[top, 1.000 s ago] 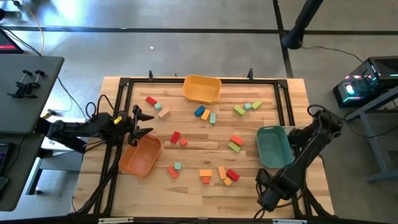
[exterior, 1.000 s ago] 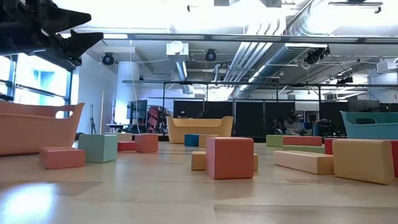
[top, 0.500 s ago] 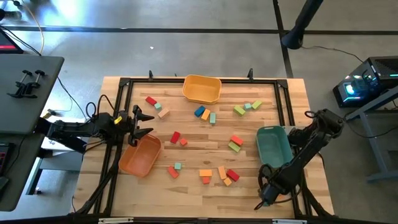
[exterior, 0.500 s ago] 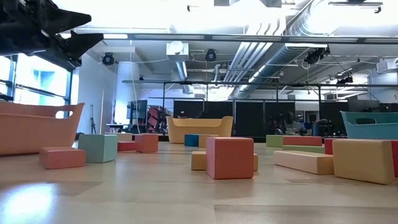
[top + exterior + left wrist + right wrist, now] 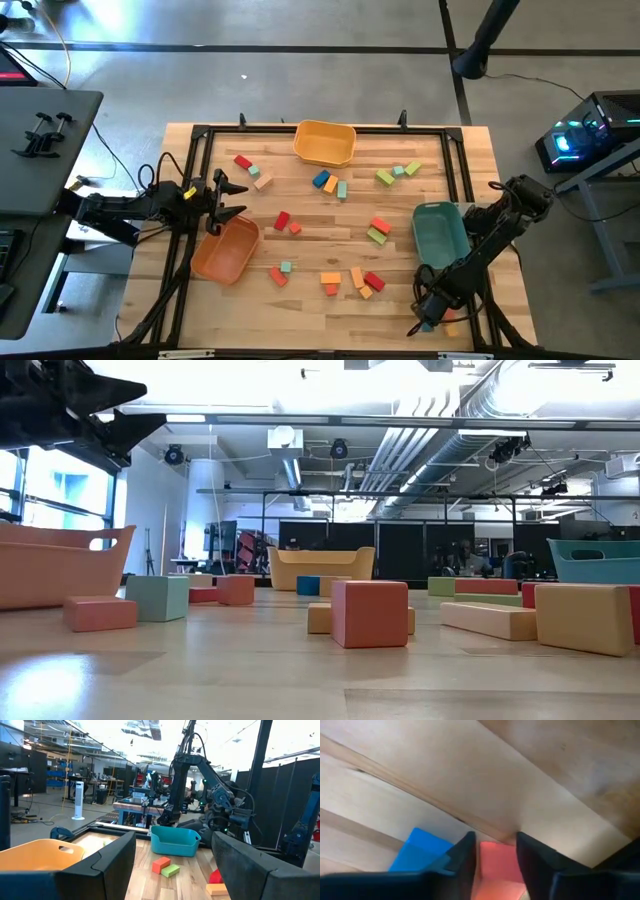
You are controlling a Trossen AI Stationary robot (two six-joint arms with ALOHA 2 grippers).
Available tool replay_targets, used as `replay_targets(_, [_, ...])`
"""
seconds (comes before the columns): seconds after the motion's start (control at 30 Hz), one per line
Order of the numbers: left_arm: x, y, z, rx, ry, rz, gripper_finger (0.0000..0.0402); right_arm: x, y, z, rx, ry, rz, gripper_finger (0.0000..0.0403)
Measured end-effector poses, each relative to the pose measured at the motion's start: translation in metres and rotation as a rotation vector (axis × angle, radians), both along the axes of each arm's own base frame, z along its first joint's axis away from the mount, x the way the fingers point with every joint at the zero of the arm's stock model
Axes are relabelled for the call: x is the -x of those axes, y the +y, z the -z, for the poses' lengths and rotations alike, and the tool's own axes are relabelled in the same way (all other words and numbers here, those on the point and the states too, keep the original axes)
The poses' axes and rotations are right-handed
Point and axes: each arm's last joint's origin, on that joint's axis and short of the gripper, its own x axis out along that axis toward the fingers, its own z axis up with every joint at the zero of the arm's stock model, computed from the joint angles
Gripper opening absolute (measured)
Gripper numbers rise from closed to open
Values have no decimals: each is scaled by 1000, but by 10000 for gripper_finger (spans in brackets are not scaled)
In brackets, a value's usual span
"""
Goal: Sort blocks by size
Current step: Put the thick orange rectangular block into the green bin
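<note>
Small wooden blocks lie scattered over the table, among them a red one (image 5: 282, 220) and a cluster near the front (image 5: 355, 280). My right gripper (image 5: 424, 322) is low at the table's near right corner, shut on a red block (image 5: 497, 862), with a blue block (image 5: 417, 852) lying right beside it. My left gripper (image 5: 228, 200) hangs open and empty above the far rim of the orange bin (image 5: 226, 250); it also shows in the low view (image 5: 120, 410). My right gripper has the red block between its two fingers (image 5: 465, 852), which come from above and point down at the table. The block's sides (image 5: 482, 860) meet the fingers' inner faces. The block sits on the table top.
A yellow bin (image 5: 325, 142) stands at the far middle and a teal bin (image 5: 440, 235) at the right, just beyond my right arm. A black frame (image 5: 200, 135) runs round the table top.
My right gripper has gone down to the blocks in the near right corner. My left arm has kept still.
</note>
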Motion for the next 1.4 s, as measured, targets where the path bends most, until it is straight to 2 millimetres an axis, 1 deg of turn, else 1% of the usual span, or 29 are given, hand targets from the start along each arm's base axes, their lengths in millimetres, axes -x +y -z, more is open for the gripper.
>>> replay_targets(0.13, [0, 0, 0, 0, 0, 0, 250, 0, 0, 0, -1, 3, -2, 77])
replay_targets(0.23, [0, 0, 0, 0, 0, 0, 250, 1, -1, 0, 4, 9, -4, 51])
replay_targets(0.3, [0, 0, 0, 0, 0, 0, 250, 1, -2, -1, 10, 4, -5, 41])
replay_targets(0.4, [0, 0, 0, 0, -1, 0, 250, 3, -5, -5, 22, 12, 9, 40])
replay_targets(0.47, [0, 0, 0, 0, -1, 0, 250, 4, -9, -9, 34, 22, 32, 51])
replay_targets(0.53, [0, 0, 0, 0, -1, 0, 250, 6, -11, -14, 34, 19, 39, 72])
replay_targets(0.73, [0, 0, 0, 0, -1, 0, 250, 8, -15, -31, -23, -15, 86, 167])
replay_targets(0.8, [0, 0, 0, 0, 0, 0, 250, 9, -13, -36, -60, -23, 114, 198])
replay_targets(0.9, [0, 0, 0, 0, 0, 0, 250, 12, -7, -40, -106, -29, 148, 229])
replay_targets(1.0, [0, 0, 0, 0, 1, 0, 250, 18, -1, -40, -112, -12, 177, 242])
replay_targets(1.17, [0, 0, 0, -1, 3, 0, 250, 29, 5, -32, -46, 73, 223, 243])
replay_targets(1.4, [0, 0, 0, 0, 3, 0, 250, 28, 5, -27, -27, 90, 237, 243])
